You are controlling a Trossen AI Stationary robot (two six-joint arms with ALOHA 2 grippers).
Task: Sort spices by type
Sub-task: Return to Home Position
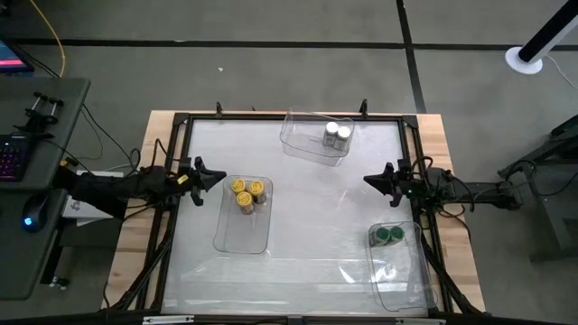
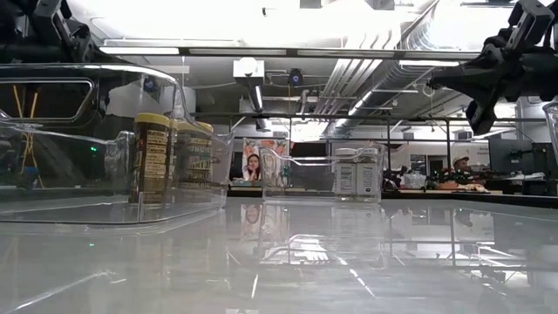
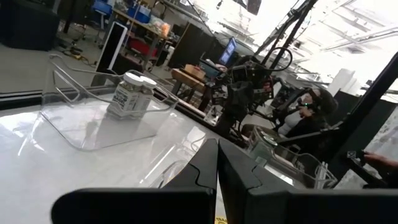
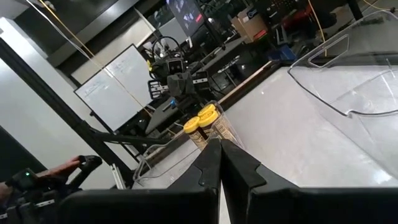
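Note:
Three yellow-lidded jars (image 1: 246,192) stand in a clear bin (image 1: 242,233) at the left; they also show in the low view (image 2: 155,157) and the right wrist view (image 4: 202,119). Two white-lidded jars (image 1: 337,134) stand in a clear bin (image 1: 307,140) at the far edge, also in the left wrist view (image 3: 132,93). Two green-lidded jars (image 1: 389,236) stand in a clear bin (image 1: 402,280) at the near right. My left gripper (image 1: 221,176) is shut and empty just left of the yellow jars' bin. My right gripper (image 1: 367,180) is shut and empty above the table's right side.
The glossy table top (image 1: 316,217) lies between the three bins. A dark frame (image 1: 181,122) runs round the table. A desk with a keyboard and mouse (image 1: 27,162) stands left of the table. People sit in the room beyond the table (image 2: 458,174).

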